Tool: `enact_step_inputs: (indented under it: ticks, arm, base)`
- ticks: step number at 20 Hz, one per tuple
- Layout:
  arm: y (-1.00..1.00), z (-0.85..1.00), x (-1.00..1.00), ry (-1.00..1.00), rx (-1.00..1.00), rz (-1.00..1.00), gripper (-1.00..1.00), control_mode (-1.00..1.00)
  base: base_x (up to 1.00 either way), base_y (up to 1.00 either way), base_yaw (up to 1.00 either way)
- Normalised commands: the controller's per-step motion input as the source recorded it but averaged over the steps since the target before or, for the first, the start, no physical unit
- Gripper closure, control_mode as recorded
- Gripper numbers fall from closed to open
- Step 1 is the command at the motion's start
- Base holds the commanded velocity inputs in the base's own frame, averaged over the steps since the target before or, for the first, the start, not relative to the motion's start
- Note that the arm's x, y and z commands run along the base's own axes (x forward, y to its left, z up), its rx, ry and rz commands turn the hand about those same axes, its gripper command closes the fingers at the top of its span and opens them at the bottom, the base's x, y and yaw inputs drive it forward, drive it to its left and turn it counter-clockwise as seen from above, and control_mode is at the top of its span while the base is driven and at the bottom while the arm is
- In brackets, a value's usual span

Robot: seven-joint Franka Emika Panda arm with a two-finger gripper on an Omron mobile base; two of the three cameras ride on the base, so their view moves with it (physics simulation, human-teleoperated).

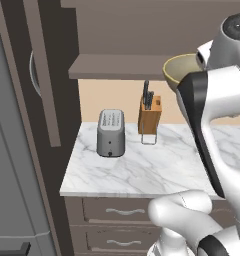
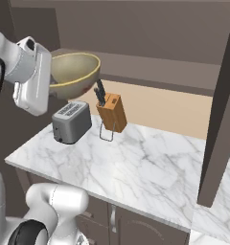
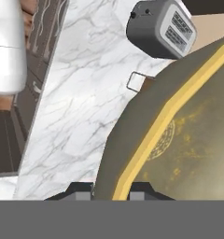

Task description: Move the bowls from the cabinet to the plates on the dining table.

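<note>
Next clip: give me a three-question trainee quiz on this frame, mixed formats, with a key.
1. True or false: the fingers are shut on the rim of the olive-tan bowl.
2. Which stands nearer the knife block: A) the toaster, B) a black sink?
3. Fill in: the bowl is held ____ the marble counter.

Key: 1 true; 2 A; 3 above.

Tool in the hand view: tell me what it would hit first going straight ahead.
Nothing before the olive-tan bowl, whose rim the tool already grips. Past the bowl lies the marble counter; depth is unclear.
</note>
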Motion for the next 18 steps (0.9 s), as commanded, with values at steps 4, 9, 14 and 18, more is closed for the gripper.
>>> enact_step_inputs:
  ticks: [4,9,14,18]
  arm:
    - [-0.18,0.0,-0.18,0.05,-0.02,0.0,1.0,-1.0]
    - [-0.13,0.0,-0.18,0.06,-0.02,0.0,1.0,-1.0]
    - [-0.01,0.0,-0.04,0.01,-0.01,0.0,1.0,1.0]
    - [0.0,0.0,0.0,0.0,0.0,0.0,1.0,1.0]
  base:
    - [0.0,0.0,0.0]
    - [0.0,0.0,0.0]
    - [-0.23,-0.01,0.0]
    - [-0.45,-0.04,0.0]
